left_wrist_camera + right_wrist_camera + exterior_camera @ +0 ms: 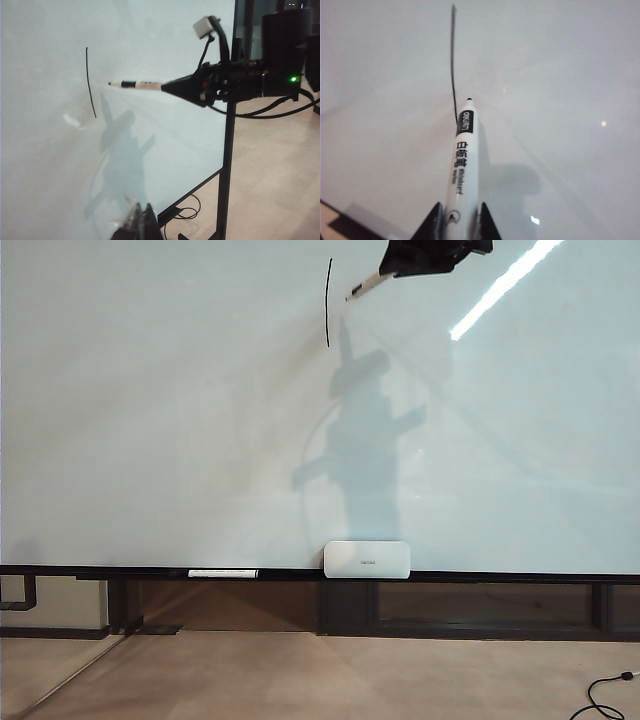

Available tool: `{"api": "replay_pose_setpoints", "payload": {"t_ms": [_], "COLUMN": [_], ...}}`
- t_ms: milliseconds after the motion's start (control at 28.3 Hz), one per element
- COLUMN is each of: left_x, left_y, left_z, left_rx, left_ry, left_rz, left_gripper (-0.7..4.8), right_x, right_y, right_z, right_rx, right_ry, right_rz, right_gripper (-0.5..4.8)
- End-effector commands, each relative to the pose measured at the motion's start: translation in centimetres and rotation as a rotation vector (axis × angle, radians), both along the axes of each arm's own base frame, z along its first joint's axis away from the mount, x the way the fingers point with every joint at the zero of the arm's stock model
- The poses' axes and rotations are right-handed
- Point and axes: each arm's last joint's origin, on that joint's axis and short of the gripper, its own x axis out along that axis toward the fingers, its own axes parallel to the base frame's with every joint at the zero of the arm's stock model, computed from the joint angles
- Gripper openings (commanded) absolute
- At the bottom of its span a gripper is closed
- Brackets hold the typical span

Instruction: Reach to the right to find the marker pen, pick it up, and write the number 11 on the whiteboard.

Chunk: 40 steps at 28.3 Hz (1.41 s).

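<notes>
Exterior view alone shows the white rounded-rectangle box (366,559) and a small white bar (222,573) on the dark lower rail (480,577); left wrist view alone shows the left gripper (139,220), bottom centre, jaws pressed together, empty; right gripper (400,268), upper right, clamped on the slim white marker pen (366,284) (137,85) (462,160), dark tip pointing at the glossy pale whiteboard (150,420), just right of the stroke; one black near-vertical stroke (328,302) (90,82) (453,65); one pen; two grippers.
</notes>
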Motion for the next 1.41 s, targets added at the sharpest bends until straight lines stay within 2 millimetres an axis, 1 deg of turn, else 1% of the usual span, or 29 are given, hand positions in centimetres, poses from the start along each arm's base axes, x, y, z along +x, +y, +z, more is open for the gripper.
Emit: {"api": "replay_pose_setpoints", "payload": {"t_ms": [35, 106, 283, 389, 460, 530, 707, 1308, 1414], "left_x": [-0.1, -0.1, -0.1, -0.2, -0.2, -0.2, -0.2, -0.2, -0.1], "left_y": [0.0, 0.0, 0.0, -0.1, -0.1, -0.1, -0.1, -0.1, 0.0], "left_z": [0.5, 0.4, 0.4, 0.5, 0.5, 0.5, 0.5, 0.4, 0.3], "left_rx": [-0.006, -0.004, -0.002, 0.002, 0.003, 0.003, 0.002, 0.003, 0.001], "left_ry": [-0.019, -0.018, -0.018, -0.02, -0.02, -0.021, -0.02, -0.009, -0.005], "left_rz": [0.014, 0.015, 0.0, -0.031, -0.03, -0.03, -0.029, -0.026, -0.004], "left_gripper": [-0.06, -0.06, -0.06, -0.06, -0.06, -0.06, -0.06, -0.06, -0.06], "right_x": [-0.4, -0.4, -0.3, -0.1, -0.1, -0.1, -0.5, -0.3, -0.1], "right_y": [-0.2, -0.2, -0.5, -1.4, -1.6, -2.4, -3.2, -3.1, -3.0], "right_z": [1.6, 1.9, 2.0, 2.1, 2.2, 2.5, 3.2, 3.1, 2.9], "right_rx": [0.039, 0.043, 0.044, 0.046, 0.046, 0.048, 0.056, 0.057, 0.06], "right_ry": [-0.093, -0.101, -0.111, -0.105, -0.107, -0.114, -0.131, -0.137, -0.144], "right_rz": [-0.007, -0.011, -0.044, -0.068, -0.074, -0.093, -0.102, -0.09, -0.089], "right_gripper": [-0.04, -0.04, -0.04, -0.04, -0.04, -0.04, -0.04, -0.04, -0.04]}}
